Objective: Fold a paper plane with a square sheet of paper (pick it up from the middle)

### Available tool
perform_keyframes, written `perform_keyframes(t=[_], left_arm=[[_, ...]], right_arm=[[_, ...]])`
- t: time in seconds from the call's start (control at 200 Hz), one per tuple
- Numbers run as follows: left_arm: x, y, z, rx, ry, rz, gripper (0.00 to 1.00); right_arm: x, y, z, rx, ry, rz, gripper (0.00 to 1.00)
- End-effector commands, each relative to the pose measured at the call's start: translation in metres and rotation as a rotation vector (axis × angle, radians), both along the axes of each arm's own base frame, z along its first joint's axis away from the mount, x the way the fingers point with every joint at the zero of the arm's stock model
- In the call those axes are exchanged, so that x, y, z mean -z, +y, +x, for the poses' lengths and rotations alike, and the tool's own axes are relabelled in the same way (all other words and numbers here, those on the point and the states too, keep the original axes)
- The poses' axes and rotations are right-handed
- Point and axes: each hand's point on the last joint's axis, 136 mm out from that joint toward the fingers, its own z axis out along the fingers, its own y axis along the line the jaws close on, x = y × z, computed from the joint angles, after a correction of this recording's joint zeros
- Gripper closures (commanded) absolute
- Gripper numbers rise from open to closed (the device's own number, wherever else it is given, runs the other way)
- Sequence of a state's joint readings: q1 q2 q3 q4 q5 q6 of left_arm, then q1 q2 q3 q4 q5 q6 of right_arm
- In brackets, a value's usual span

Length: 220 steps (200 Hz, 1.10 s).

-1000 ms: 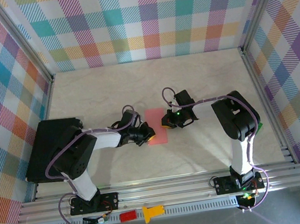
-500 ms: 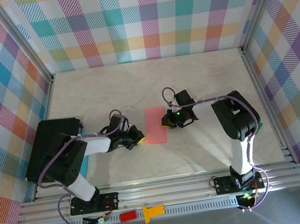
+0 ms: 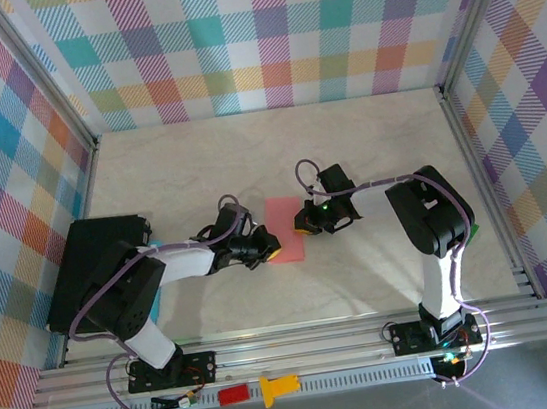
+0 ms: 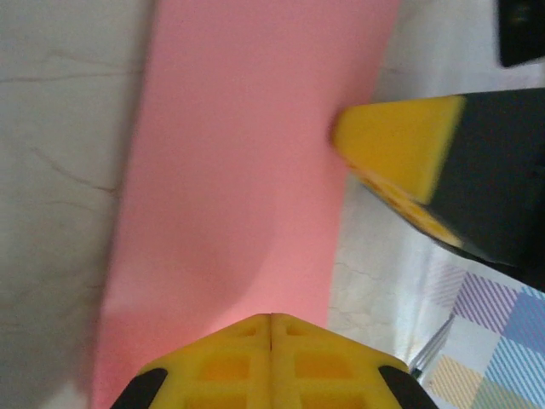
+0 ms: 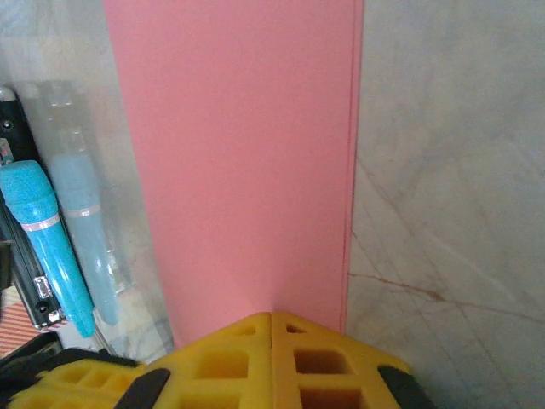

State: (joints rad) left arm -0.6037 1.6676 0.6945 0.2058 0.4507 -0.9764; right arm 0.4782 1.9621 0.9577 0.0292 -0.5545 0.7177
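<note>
The sheet of paper (image 3: 283,225) lies flat on the marble table as a narrow salmon-pink rectangle, folded double, with two layered edges along one long side (image 5: 353,170). My left gripper (image 3: 271,252) is shut, its yellow tip (image 4: 271,317) resting low over the paper's (image 4: 247,170) near left part. My right gripper (image 3: 303,224) is shut too, its tip (image 5: 272,315) down on the paper's (image 5: 238,153) right edge. The right gripper's yellow fingertip (image 4: 396,145) touches the paper's far edge in the left wrist view. No paper plane shape shows.
A small red block (image 3: 233,394) and a yellow piece (image 3: 276,389) sit on the front rail. A black box (image 3: 95,268) stands at the left. A teal cylinder (image 5: 43,230) lies beyond the paper's left side. Plaid walls enclose the table.
My left gripper pulled back to the left off the paper, then came back onto its near left part. The right gripper and the paper stayed put.
</note>
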Motion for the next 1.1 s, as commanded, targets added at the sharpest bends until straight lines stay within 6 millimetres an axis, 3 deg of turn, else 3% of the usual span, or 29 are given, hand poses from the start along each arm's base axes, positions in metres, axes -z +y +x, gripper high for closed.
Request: perform_keyframes(t=[0.0, 0.2, 0.39, 0.585, 0.725, 0.82, 0.935, 1.095], left_arm=[[0.022, 0.01, -0.01, -0.019, 0.068, 0.062, 0.94], [0.047, 0.037, -0.026, -0.025, 0.119, 0.18, 0.94], [0.054, 0.064, -0.032, -0.075, 0.132, 0.183, 0.94], [0.036, 0.069, -0.028, -0.086, 0.082, 0.12, 0.93], [0.006, 0.06, -0.016, -0.057, -0.007, 0.072, 0.91], [-0.013, 0.06, -0.005, -0.045, -0.066, 0.07, 0.87], [-0.034, 0.06, 0.009, -0.046, -0.134, 0.073, 0.75], [-0.052, 0.061, 0.024, -0.024, -0.196, 0.108, 0.56]], right_arm=[[0.131, -0.112, -0.105, 0.045, 0.375, -0.598, 1.0], [0.131, -0.114, -0.105, 0.041, 0.372, -0.604, 1.0], [0.13, -0.116, -0.102, 0.03, 0.359, -0.622, 1.0], [0.125, -0.116, -0.096, 0.015, 0.336, -0.628, 1.0], [0.114, -0.104, -0.086, -0.003, 0.291, -0.573, 1.0], [0.097, -0.089, -0.072, -0.021, 0.232, -0.507, 0.98], [0.061, -0.061, -0.048, -0.05, 0.134, -0.392, 0.92], [-0.006, -0.031, -0.011, -0.045, -0.024, -0.259, 0.72]])
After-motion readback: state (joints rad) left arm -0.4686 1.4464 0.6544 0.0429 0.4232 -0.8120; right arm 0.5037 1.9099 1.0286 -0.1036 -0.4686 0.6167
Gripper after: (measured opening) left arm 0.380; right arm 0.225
